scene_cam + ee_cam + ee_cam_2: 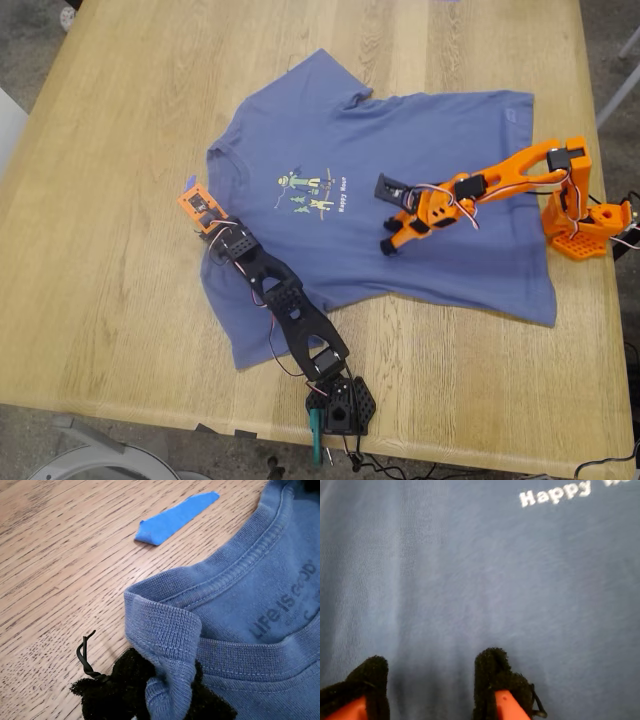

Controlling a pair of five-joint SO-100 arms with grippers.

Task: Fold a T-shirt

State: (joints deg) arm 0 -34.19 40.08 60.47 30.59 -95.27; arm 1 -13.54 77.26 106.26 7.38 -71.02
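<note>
Pinching the collar, my first tool (165, 690) holds the T-shirt (420, 200), neck toward the exterior view's left; second tool (430, 680) spread.

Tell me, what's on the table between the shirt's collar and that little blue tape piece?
Nothing. In the first wrist view, only bare wooden table lies between the T-shirt collar and the blue tape scrap.

Exterior cam: high, looking steeply down, whole desk (120, 330), shirt (450, 250) and both arms in frame. First wrist cam: very close, low angle along my first tool (165, 695) at the shirt collar and bare wood. Second wrist cam: close over my second tool (432, 680), facing the shirt chest. Overlap: "Happy" text in exterior and second wrist.
</note>
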